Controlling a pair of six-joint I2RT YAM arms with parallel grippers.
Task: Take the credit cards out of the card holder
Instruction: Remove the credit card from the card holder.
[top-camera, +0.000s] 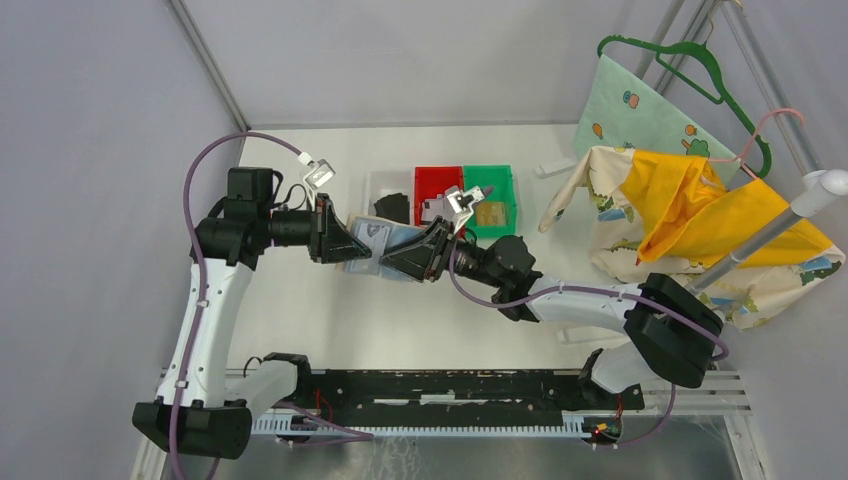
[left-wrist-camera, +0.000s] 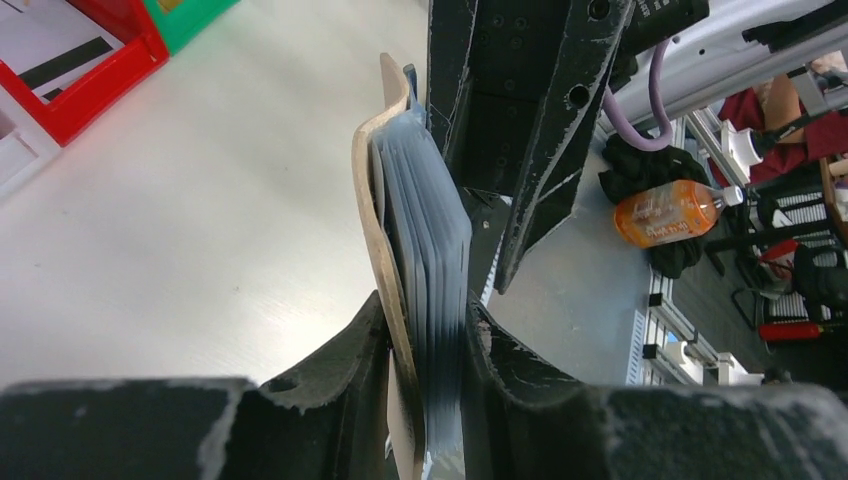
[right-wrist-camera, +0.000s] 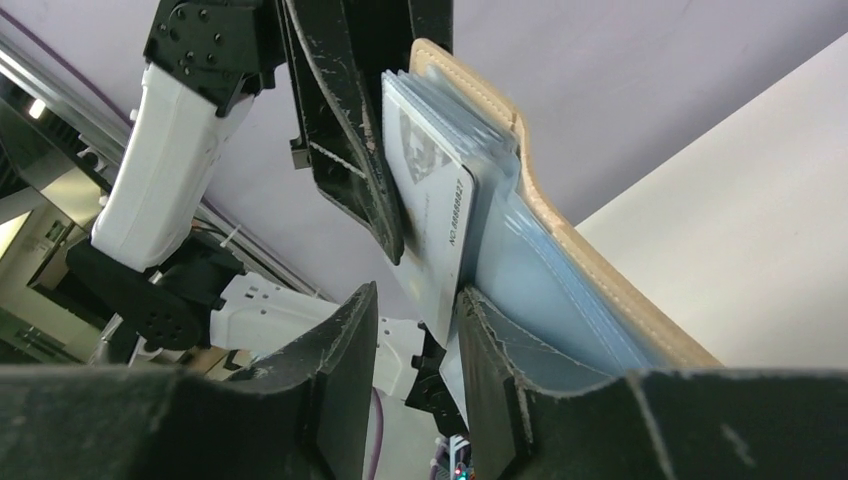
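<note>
Left wrist view: the left end effector (left-wrist-camera: 428, 330) pinches the small beige leather-like card holder (left-wrist-camera: 372, 210) by its clear sleeves, above the white desk (left-wrist-camera: 200, 230). The right end effector (right-wrist-camera: 418, 305) stands parted around a silvery-grey plastic credit card (right-wrist-camera: 440, 210) jutting from the sleeves.

White table (top-camera: 330, 325) between grey walls (top-camera: 90, 130).

Card holder (left-wrist-camera: 425, 230) base behind left claw (left-wrist-camera: 425, 312)

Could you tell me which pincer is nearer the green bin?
Right: the right pincer meets the wallet from the side of the green bin; the left pincer grips its far end.
</note>
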